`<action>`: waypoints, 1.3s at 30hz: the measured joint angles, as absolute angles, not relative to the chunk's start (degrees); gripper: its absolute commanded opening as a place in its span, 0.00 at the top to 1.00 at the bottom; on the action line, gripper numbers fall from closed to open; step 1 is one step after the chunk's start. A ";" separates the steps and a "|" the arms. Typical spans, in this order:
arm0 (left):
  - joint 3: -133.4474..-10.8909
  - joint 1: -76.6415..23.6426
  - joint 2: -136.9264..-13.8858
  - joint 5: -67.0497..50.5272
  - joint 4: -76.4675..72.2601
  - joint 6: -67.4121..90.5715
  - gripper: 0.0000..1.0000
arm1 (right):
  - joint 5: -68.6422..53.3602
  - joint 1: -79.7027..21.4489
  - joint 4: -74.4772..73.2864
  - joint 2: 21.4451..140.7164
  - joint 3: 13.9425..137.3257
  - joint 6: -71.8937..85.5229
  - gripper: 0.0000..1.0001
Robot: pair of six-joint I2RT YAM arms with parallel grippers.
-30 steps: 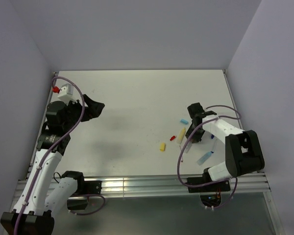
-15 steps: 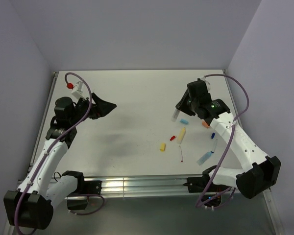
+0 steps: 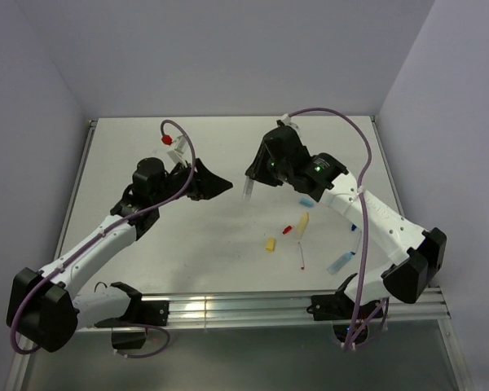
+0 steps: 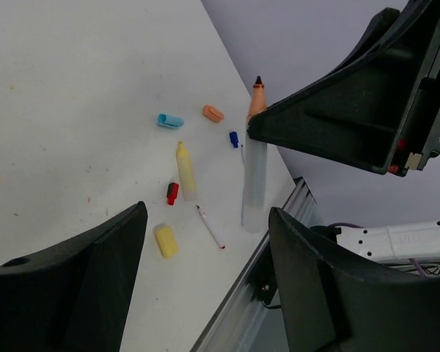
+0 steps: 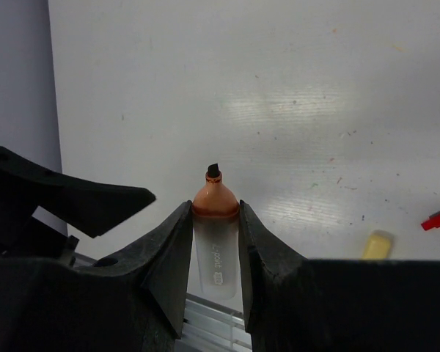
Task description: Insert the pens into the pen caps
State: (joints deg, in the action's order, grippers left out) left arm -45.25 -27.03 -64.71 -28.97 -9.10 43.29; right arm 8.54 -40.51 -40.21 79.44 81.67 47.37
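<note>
- Right now the right hand (image 5: 214, 220) is clenched on a chunky white marker pen with an orange tip (image 4: 253, 176). It holds the pen in the air over the far middle of the white tabletop (image 3: 187, 244).
- Just to its left, the left hand (image 3: 222, 186) hovers with its jaws apart, grasping nothing.
- Risk: the fingers pinch right below the orange collar, so a cap would probably jam against them.
- Risk: passing the pen across could let it slip and drop, and the two hands look near enough to bump.
- A small orange plastic cap (image 4: 213, 113) lies on the tabletop further right, not yet picked up.
- The pen's long axis stands steep, with the orange tip uppermost and the blunt tail hanging toward the tabletop.
</note>
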 measured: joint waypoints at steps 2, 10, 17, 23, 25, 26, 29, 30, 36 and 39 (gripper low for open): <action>-45.41 -28.58 -65.84 -28.45 -10.28 43.53 0.28 | 8.56 -41.50 -40.07 80.77 82.67 47.75 1.00; -46.96 -31.90 -68.60 -26.59 -12.67 43.90 0.31 | 8.58 -43.57 -39.86 84.58 86.74 48.62 1.00; -46.98 -32.36 -70.13 -25.65 -13.72 44.47 0.39 | 8.36 -45.58 -39.62 85.86 88.79 49.15 1.00; -46.98 -32.45 -70.13 -25.43 -13.93 44.86 0.61 | 8.01 -46.17 -39.33 86.28 89.03 49.67 1.00; -46.98 -32.45 -70.15 -25.41 -13.91 45.08 0.78 | 7.88 -46.37 -39.29 86.61 89.03 49.78 1.00; -46.98 -32.45 -70.19 -25.67 -14.04 45.12 0.84 | 7.94 -46.41 -39.27 86.74 89.03 49.82 1.00; -47.07 -32.58 -70.35 -25.63 -14.13 45.34 1.00 | 8.12 -46.41 -39.22 87.00 89.03 49.84 0.96; -47.07 -32.60 -70.35 -25.63 -14.06 45.34 1.00 | 8.14 -46.41 -39.18 87.07 89.03 49.84 0.90; -48.99 -32.60 -70.72 -25.12 -10.70 44.56 1.00 | 9.28 -46.50 -39.13 87.11 89.12 48.88 0.49; -51.07 -32.62 -70.98 -24.01 -6.20 43.29 1.00 | 11.42 -46.24 -39.90 86.70 89.25 46.61 0.41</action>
State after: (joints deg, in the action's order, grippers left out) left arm -51.07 -32.62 -70.98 -24.01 -6.20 43.29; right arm 11.42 -46.24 -39.90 86.70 89.25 46.61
